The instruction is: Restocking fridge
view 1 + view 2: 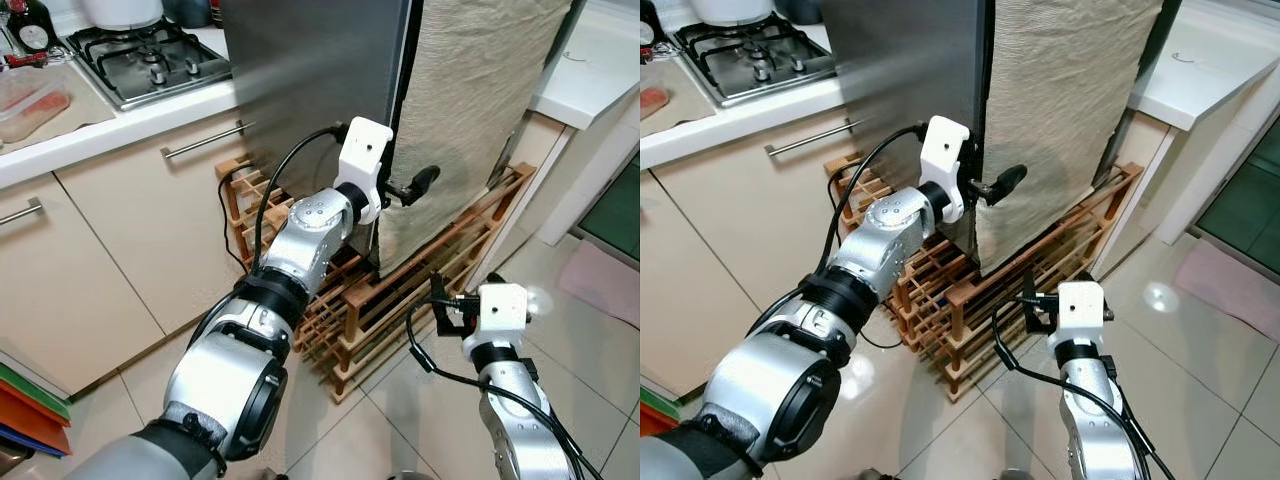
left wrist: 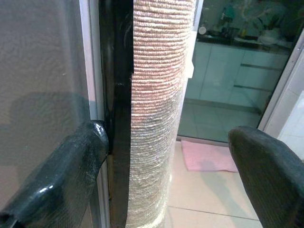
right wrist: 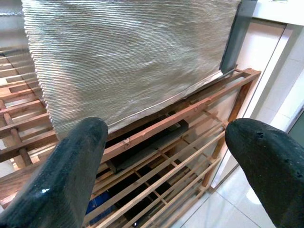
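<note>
Your left end effector (image 1: 405,190) is hovering with fingers apart at the fridge door (image 1: 310,80) edge, which is running upright beside the towel-draped side (image 1: 470,110). Your right end effector (image 3: 161,156), also spread, is hanging lower, facing the wooden rack (image 1: 400,290).

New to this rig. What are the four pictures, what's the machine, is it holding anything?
It is a humanoid robot with two silver arms, each ending in a two-fingered black claw. The top two pictures come from a stereo camera on its head, looking down. The other two look along each claw from its wrist.

The left claw is open at the edge of the grey fridge door, where a beige woven cloth hangs. The right claw is open too, hanging low before a wooden rack on the tiled floor. Neither holds anything. A gas hob sits on the counter at the left.
</note>
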`<state>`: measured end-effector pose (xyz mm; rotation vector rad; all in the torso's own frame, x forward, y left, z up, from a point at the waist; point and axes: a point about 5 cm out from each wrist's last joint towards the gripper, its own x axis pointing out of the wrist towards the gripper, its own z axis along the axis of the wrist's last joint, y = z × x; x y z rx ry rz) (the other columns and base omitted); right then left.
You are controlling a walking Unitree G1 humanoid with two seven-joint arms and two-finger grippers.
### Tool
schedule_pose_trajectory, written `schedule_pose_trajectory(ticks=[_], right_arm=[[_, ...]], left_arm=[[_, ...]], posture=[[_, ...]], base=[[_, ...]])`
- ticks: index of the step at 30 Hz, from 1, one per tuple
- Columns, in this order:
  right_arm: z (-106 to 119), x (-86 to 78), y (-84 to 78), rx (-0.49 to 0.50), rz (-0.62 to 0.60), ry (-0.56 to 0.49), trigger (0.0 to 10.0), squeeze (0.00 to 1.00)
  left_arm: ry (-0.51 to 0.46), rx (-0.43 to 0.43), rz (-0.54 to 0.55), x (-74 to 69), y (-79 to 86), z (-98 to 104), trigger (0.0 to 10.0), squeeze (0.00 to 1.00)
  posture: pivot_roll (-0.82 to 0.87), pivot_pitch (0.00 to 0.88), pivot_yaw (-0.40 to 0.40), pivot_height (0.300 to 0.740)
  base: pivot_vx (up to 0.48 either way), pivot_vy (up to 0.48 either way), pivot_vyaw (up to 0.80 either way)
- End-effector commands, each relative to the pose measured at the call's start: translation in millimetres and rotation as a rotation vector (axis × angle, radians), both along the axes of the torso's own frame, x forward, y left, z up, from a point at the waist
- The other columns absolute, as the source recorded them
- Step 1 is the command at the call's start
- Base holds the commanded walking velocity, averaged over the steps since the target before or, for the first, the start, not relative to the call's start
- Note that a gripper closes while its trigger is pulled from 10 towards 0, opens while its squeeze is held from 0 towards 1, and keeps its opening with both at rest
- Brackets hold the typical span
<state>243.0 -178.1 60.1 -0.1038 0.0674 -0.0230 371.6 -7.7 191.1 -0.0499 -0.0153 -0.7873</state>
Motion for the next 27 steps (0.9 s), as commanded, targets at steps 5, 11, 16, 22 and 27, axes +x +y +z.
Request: schedule_pose_trajectory(ticks=[5, 11, 16, 22, 27], right_arm=[[2.1, -2.7, -1.3, -0.011, -0.006, 0.005, 10.0, 0.0], [-42.6, -23.9, -28.5, 0.002, -0.112, 0.206, 10.0, 0.0], [-38.7, -21.3, -37.2, 0.005, -0.155, 0.181, 10.0, 0.0], [-27.3, -6.4, -17.5, -0.006, -0.054, 0.131, 10.0, 0.0], [-29.1, -3.2, 10.5, 0.022, 0.104, 0.149, 10.0, 0.0]], left_arm=[[-0.08, -0.157, -0.458, -49.6, -66.7, 26.5, 10.0, 0.0], [-0.128, -0.242, -0.556, -57.0, -70.9, 47.0, 10.0, 0.0], [-0.127, -0.3, -0.62, -63.3, -74.9, 59.5, 10.0, 0.0], [-0.138, -0.306, -0.673, -72.4, -74.2, 61.1, 10.0, 0.0], [-0.13, -0.294, -0.605, -65.5, -43.4, 52.7, 10.0, 0.0]], posture=[[-0.2, 0.013, 0.061, 0.74], [-0.19, 0.014, 0.059, 0.74], [-0.2, 0.011, 0.073, 0.74], [-0.2, 0.008, 0.068, 0.74], [-0.18, 0.009, 0.062, 0.74]], base=[[0.0, 0.0, 0.0], [0.0, 0.0, 0.0], [0.0, 0.0, 0.0], [0.0, 0.0, 0.0], [0.0, 0.0, 0.0]])
